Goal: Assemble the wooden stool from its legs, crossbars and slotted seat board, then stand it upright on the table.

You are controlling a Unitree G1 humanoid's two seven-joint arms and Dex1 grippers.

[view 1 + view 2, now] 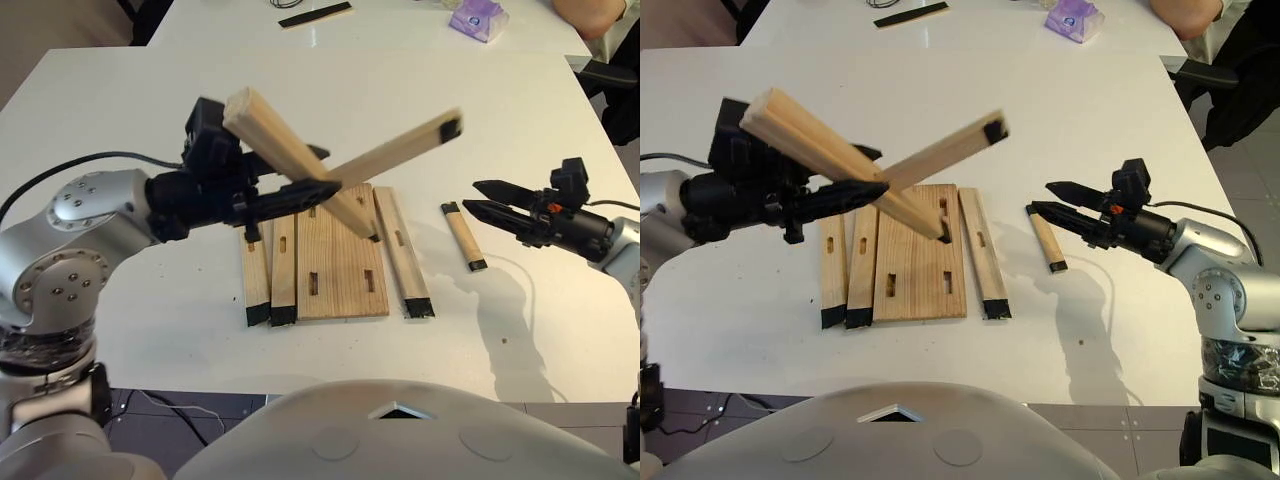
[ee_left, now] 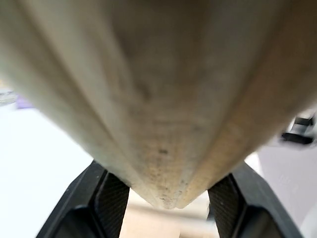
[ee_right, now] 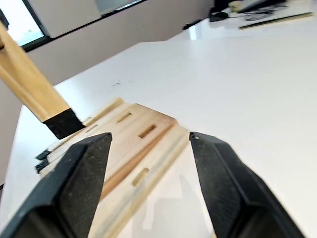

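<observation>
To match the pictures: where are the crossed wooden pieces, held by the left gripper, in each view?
Left eye view: crossed pieces above the seat board, centre.
Right eye view: left of centre.
Left wrist view: close, between the fingers.
Right wrist view: black-tipped end.
Landmark: seat board.

Head stereo pair looks down, sharing table (image 1: 500, 120); wrist cameras close, facing forward.

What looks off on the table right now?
The left gripper holds two sticks crossed in an X over the seat board. One slants down onto the board, far from upright. Nothing else stands out.
</observation>
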